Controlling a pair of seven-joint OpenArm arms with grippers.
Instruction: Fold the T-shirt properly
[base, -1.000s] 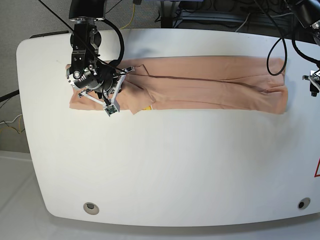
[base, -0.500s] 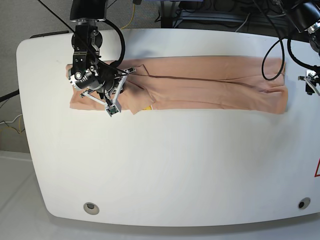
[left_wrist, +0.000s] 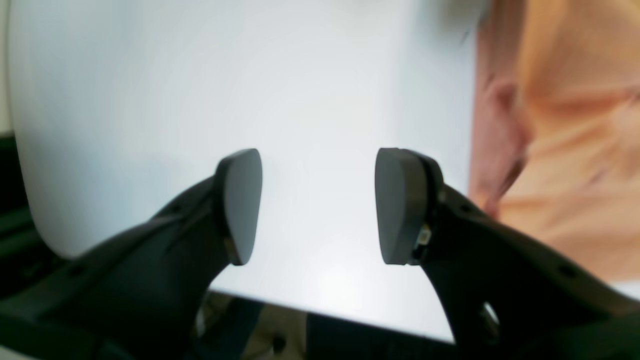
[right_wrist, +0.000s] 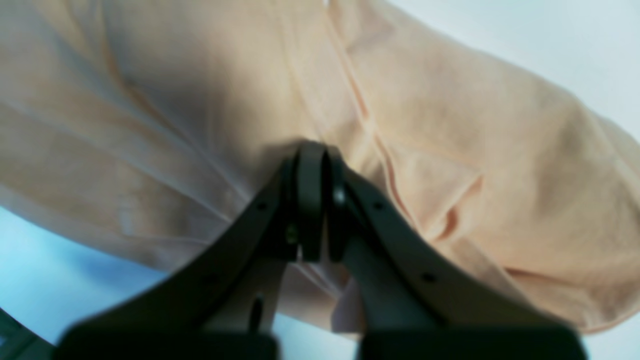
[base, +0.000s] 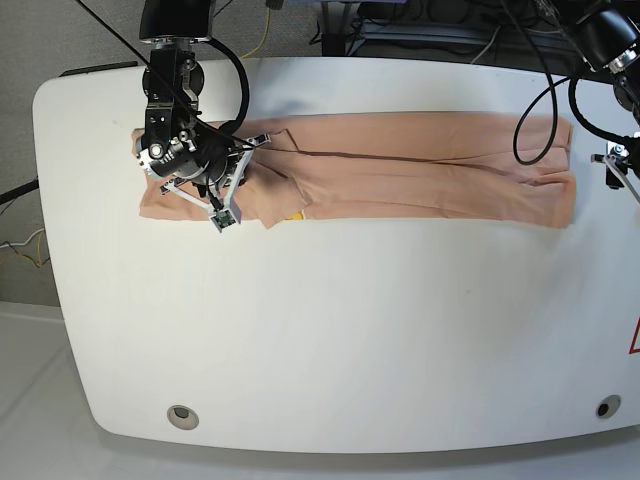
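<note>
T-shirt (base: 400, 165): folded into a long band lying left-right across the table's (base: 330, 340) far half. Right gripper (right_wrist: 314, 200): jaws clenched together, over the band's left end; a pinch of cloth not discernible. Left gripper (left_wrist: 315, 205): released, half open, off its right end.

- The base camera hangs high overhead, looking straight down on the whole white table (base: 330, 330), both arms at the far edge.
- The left wrist camera looks past its own parted fingers (left_wrist: 240, 205), close over the table's end.
- The right wrist camera sits very close above the T-shirt (right_wrist: 150, 100), which all three views share.
</note>
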